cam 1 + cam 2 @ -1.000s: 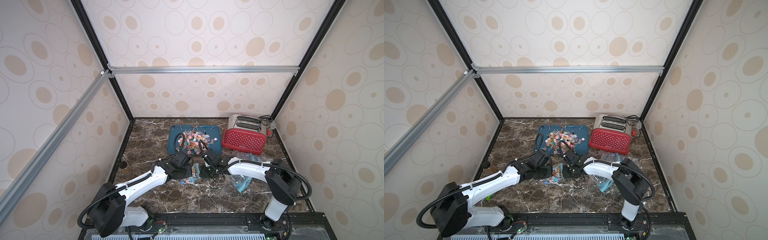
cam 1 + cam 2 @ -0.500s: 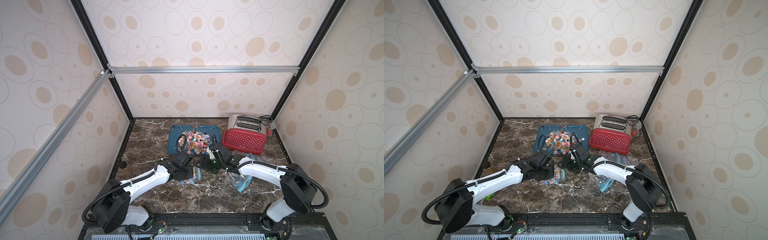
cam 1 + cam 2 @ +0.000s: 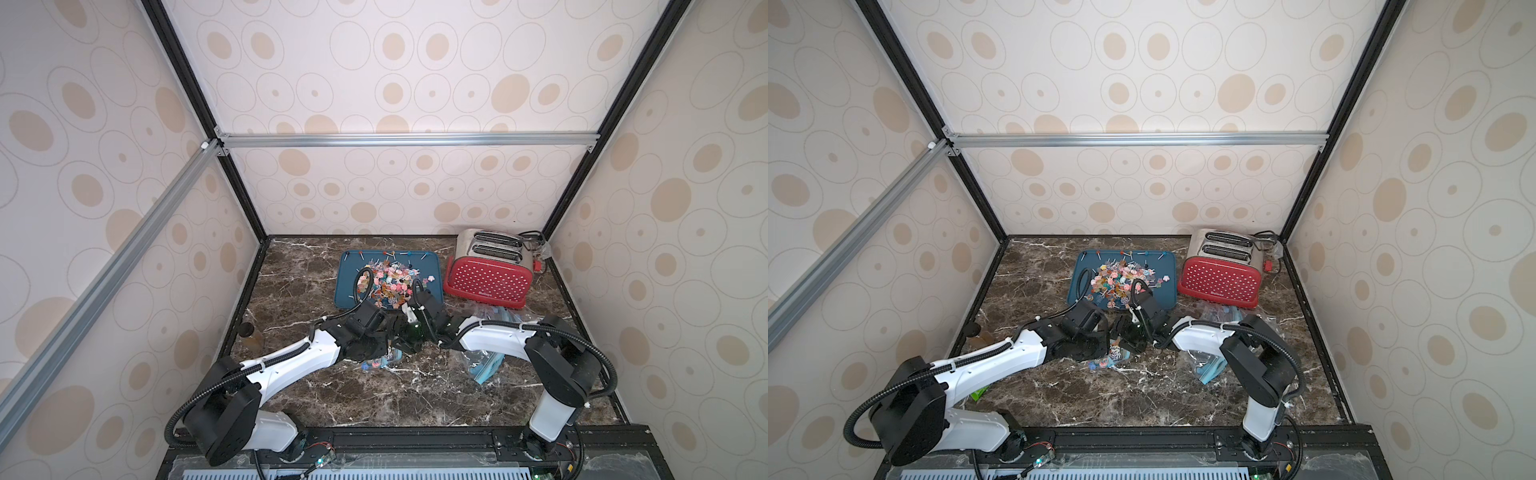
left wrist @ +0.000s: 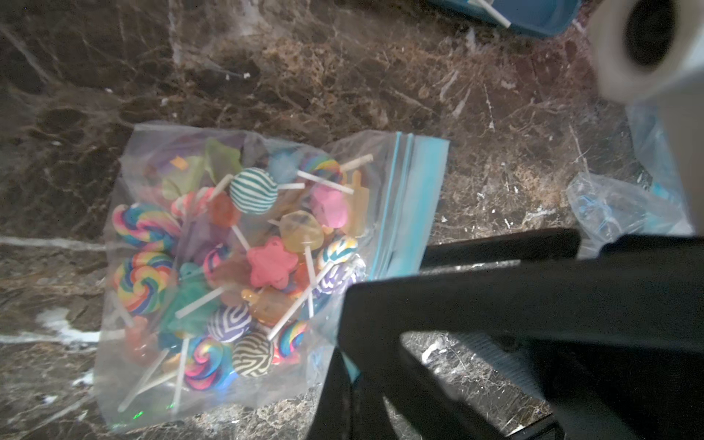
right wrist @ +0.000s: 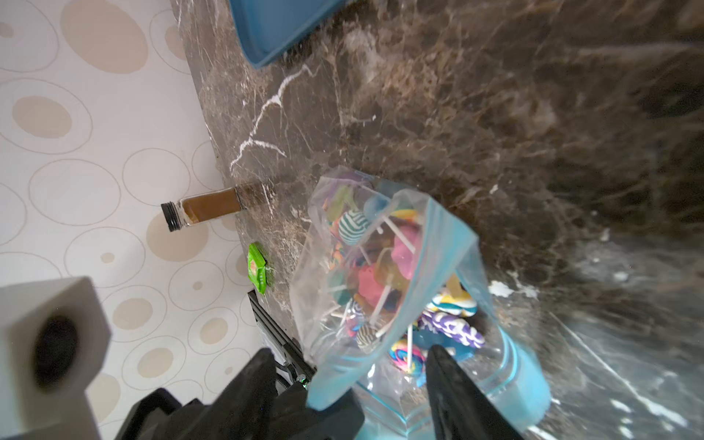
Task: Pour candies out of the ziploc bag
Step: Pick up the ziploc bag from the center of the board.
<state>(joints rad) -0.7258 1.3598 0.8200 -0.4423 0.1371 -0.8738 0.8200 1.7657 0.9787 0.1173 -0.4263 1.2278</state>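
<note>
Now ziploc bag (image 4: 400, 198), mouth toward parted right jaws, left jaws tight on rim.

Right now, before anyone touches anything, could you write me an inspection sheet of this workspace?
Surface: dark marble table, white-veined.
Job's things: clear bag on the table, mouth open, full of lollipops; a heap of others on the blue tray.
Clutter: red toaster, crumpled plastic bags, small jar, green packet.
Pincers: left pincer shut on the bag's zip edge; right pincer open around one side of its mouth.
Cables: black hoses along both arms; cord behind the toaster.
Surroundings: oval-patterned walls, metal frame bars.
</note>
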